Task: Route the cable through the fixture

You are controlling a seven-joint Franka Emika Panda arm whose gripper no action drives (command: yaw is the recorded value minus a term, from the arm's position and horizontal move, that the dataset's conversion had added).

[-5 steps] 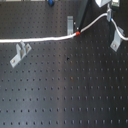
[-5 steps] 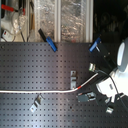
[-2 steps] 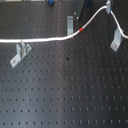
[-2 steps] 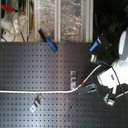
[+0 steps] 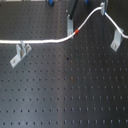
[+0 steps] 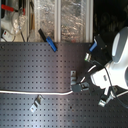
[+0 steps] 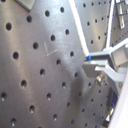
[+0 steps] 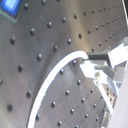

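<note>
Even, moderate light; dark board point(image 5: 65, 95) reads matte, no hard shadows in the first exterior view. All frames soft, low resolution. Cable point(image 5: 45, 41) near-overexposed against the board. Second exterior view: arm point(image 6: 120, 55) shell blown white, clutter along the top bright. Both wrist views blurred; gripper point(image 7: 102, 67) out of focus, board holes stretched toward the edges.

White rounded arm point(image 6: 119, 55), grey hand point(image 6: 81, 86) (blocky)
</note>
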